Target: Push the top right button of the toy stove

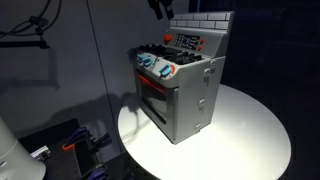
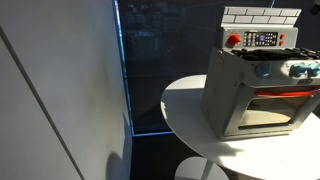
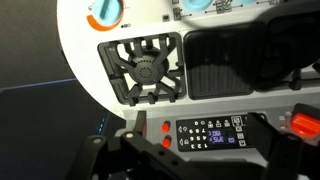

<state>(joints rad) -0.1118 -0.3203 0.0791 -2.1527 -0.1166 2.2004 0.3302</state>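
The boxy grey toy stove (image 1: 190, 95) stands on a round white table (image 1: 250, 140) in both exterior views (image 2: 225, 95). It has a windowed door, blue and orange knobs (image 1: 158, 68), and a white brick-pattern back wall (image 1: 200, 22). Its back control panel (image 2: 258, 40) has a big red button at one end (image 2: 235, 40) (image 2: 281, 40) and two small red ones at the other. My gripper (image 1: 160, 8) hovers above the stove's back panel, apart from it. In the wrist view the open, empty fingers (image 3: 197, 115) straddle the display (image 3: 208, 133). Two small red buttons (image 3: 166, 134) lie by the left finger. An orange button (image 3: 303, 122) shows at the right edge.
The grated burner (image 3: 148, 68) and a dark flat top panel (image 3: 225, 62) lie in front of the control panel. The table's edge (image 2: 185, 110) drops off to a dark floor. A dark curtain (image 1: 60, 50) and equipment on the floor (image 1: 70, 145) stand beside the table.
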